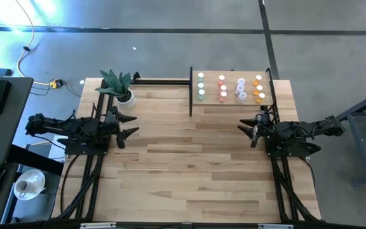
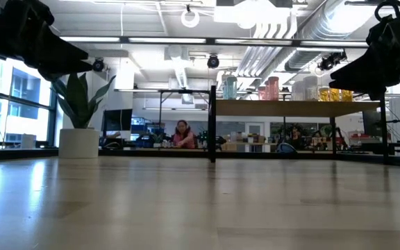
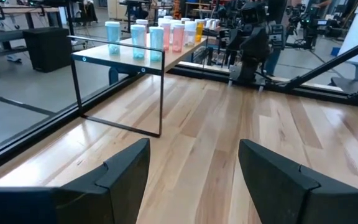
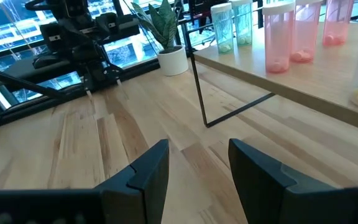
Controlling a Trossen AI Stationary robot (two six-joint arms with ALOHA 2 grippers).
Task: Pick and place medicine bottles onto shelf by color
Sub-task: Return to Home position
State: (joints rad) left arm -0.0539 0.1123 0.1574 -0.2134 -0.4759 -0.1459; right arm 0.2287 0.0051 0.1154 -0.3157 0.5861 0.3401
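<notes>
Now my left gripper (image 1: 134, 125) hangs wide and empty by the plant pot (image 1: 126, 97); the medicine bottles (image 1: 223, 88) stand on the shelf (image 1: 211, 99). My right gripper (image 1: 246, 130) — parted, empty — sits near it, so a careless swing could topple them.

Bright ceiling lights (image 2: 137, 39) glare in the low view, leaving a pale sheen on the table (image 2: 33, 187).
</notes>
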